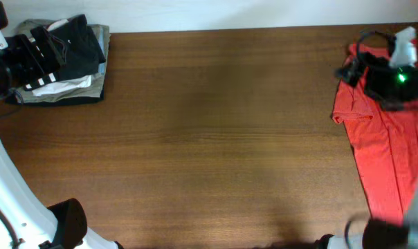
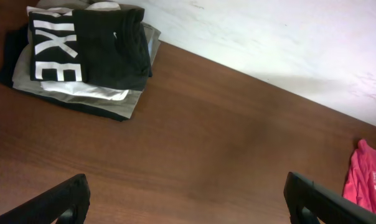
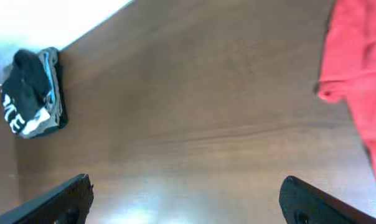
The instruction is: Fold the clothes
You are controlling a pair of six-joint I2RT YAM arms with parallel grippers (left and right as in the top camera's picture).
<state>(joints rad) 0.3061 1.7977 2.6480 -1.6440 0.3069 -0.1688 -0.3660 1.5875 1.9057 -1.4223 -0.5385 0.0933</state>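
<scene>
The black top (image 1: 81,38) with big white block letters lies folded on top of a stack at the table's far left corner. It also shows in the left wrist view (image 2: 91,46) and small in the right wrist view (image 3: 26,93). My left gripper (image 1: 36,59) hangs raised by that stack; its jaws (image 2: 187,186) are wide open and empty over bare wood. My right gripper (image 1: 385,76) is above a red garment at the far right; its jaws (image 3: 187,186) are open and empty.
The stack under the black top holds white and khaki folded garments (image 1: 64,88). A red garment (image 1: 382,145) lies spread along the right edge, running off the front; it shows too in the wrist views (image 2: 368,180) (image 3: 362,74). A white wall borders the brown wooden table (image 1: 216,138) at the back.
</scene>
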